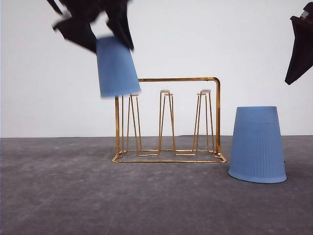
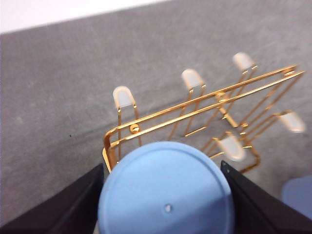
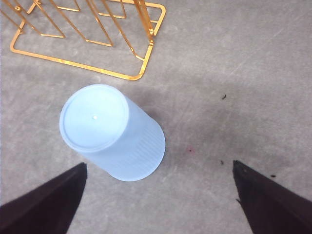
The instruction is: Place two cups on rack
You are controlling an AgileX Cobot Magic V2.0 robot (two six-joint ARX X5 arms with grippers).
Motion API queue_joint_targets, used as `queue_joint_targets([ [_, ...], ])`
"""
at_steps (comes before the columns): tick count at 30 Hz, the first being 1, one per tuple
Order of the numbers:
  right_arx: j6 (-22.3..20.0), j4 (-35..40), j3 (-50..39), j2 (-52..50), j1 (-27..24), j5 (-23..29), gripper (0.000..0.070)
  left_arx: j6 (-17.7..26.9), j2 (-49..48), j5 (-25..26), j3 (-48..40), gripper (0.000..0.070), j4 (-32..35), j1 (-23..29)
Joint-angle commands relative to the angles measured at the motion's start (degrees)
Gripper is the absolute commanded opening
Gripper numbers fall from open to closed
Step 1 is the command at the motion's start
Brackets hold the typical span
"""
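The left gripper (image 1: pixel 105 39) is clamped on the closed base end of the held cup (image 1: pixel 117 67), its dark fingers (image 2: pixel 73 204) pressed to either side of the wall just below the flat bottom disc, and it carries that cup in the air above the left end of the rack (image 1: pixel 168 122). The cup hangs mouth down with its long axis near vertical and slightly tilted; its rim is level with the white tip of the left prong (image 1: pixel 133 94) and not yet seated over it. Judged from appearance, the cup is thin, light plastic, stiff enough for a side pinch but liable to flex or slip if squeezed near the wide open rim; the ribbed wall near the narrow closed end is the sound place to hold. The right gripper (image 3: pixel 158 195) is spread wide and empty, poised above the second cup (image 1: pixel 257 144), which stands inverted on the grey table (image 1: pixel 58 196) just to the right of the rack, closed end up and axis upright. The middle prong (image 1: pixel 165 92) and right prong (image 1: pixel 205 92) are unoccupied.
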Motion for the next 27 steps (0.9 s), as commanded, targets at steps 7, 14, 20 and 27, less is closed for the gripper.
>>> queue_joint_targets([
  [7, -1.17, 0.46, 1.14, 0.39, 0.22, -0.15, 0.0609, 1.47, 6.58, 0.23, 0.94, 0.0473, 1.72, -0.31],
  [14, -1.37, 0.46, 1.14, 0.39, 0.22, -0.20, 0.0614, 1.44, 6.94, 0.25, 1.06, 0.0519, 2.57, -0.31],
  [20, -1.29, 2.15, 1.14, 0.43, 0.45, -4.26, 0.0629, 1.51, 6.58, 0.24, 4.87, 0.0516, -2.58, -0.32],
  [27, -0.34, 6.73, 1.14, 1.83, 3.77, -5.15, 0.0663, 3.91, 1.77, 0.63, 12.26, 0.0516, -10.16, -0.31],
])
